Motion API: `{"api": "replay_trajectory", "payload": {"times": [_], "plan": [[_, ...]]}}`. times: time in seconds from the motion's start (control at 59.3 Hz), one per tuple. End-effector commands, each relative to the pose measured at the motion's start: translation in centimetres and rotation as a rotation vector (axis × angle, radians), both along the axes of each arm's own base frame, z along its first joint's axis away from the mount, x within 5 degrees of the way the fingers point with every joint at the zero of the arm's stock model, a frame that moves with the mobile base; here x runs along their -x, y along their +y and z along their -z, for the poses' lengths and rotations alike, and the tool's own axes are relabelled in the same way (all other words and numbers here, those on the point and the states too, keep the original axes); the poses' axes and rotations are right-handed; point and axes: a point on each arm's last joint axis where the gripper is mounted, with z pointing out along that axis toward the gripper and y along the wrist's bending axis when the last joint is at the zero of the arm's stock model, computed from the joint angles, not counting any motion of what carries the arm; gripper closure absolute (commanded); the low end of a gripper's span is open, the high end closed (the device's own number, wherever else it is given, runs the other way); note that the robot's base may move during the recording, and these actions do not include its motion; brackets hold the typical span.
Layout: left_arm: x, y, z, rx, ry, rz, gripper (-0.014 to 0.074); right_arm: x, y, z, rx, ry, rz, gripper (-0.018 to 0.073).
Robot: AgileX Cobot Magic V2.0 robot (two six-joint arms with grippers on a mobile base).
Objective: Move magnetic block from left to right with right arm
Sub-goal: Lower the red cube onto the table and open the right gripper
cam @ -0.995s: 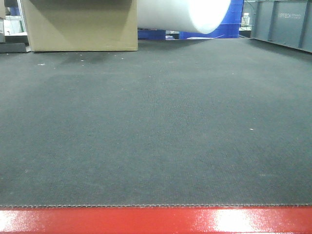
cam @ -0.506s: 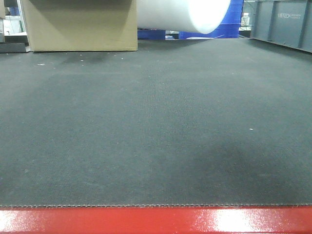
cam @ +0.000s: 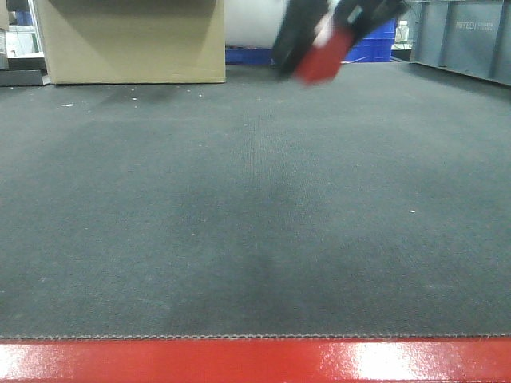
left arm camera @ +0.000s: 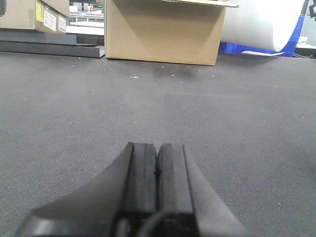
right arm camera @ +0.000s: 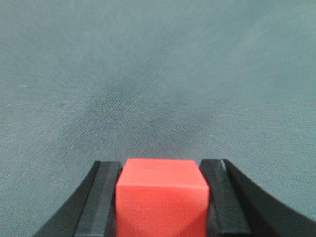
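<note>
While the right gripper (right arm camera: 162, 197) clasps the magnetic block (right arm camera: 162, 197) above the mat (cam: 255, 223), the left gripper (left arm camera: 157, 170) rests clenched.

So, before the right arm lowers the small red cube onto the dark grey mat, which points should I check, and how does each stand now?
1. Small red cube sits between the right gripper fingers: ok.
2. Cube held clear above the dark grey mat: ok.
3. Mat below the cube free of objects: ok in the right wrist view.
4. Left gripper shut, holding nothing, low over the mat: ok.
5. Cardboard box stands far from the cube: ok.
6. Cube already over the right side: cannot tell.
</note>
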Motion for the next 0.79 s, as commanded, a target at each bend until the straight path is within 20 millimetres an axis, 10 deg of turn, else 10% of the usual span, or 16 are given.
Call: {"api": "replay_trajectory", "payload": {"times": [0.0,0.506,0.709,0.776], "plan": [[0.1,0.0,-0.5,0.010,-0.089,0.001,0.0713,-2.0,1.3,-0.5,-0.040,-0.035,0.002,0.0343],[0.1,0.0,-0.5,0.010,-0.089,0.001,0.0713,-6.1,4.0,6.0,0.058,0.152,-0.010,0.0323],[0.1,0.0,-0.5,0.010,-0.089,0.001,0.0713,-5.9,3.9,5.9,0.054,0.165,-0.003,-0.0087],[0.1,0.0,-0.5,0.010,-0.089,0.001,0.0712,-5.9,3.9,5.7,0.056,0.170,-0.005,-0.0073]]}}
